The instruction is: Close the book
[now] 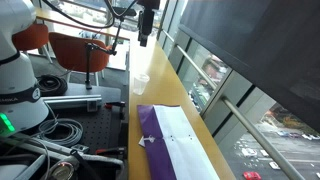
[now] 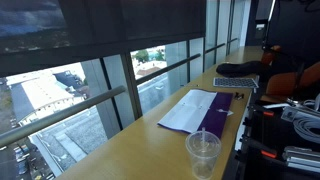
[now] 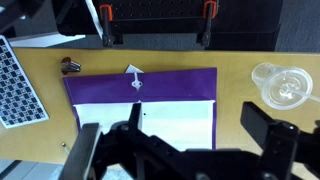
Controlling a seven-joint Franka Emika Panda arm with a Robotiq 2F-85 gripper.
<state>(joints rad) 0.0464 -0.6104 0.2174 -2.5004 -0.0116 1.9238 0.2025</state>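
The book (image 3: 140, 100) lies open and flat on the wooden counter, with a purple cover and white pages. It shows in both exterior views (image 1: 170, 140) (image 2: 200, 110). My gripper (image 3: 185, 140) hangs well above the book, with its two black fingers spread wide and nothing between them. In an exterior view the gripper (image 1: 146, 30) is high above the far end of the counter, clear of the book.
A clear plastic cup (image 3: 282, 85) (image 1: 140, 83) (image 2: 203, 152) stands on the counter beside the book. A computer keyboard (image 3: 20, 85) (image 2: 232, 83) lies at the book's other end, with a small dark object (image 3: 70, 66) near it. Windows run along the counter's edge (image 2: 130, 130).
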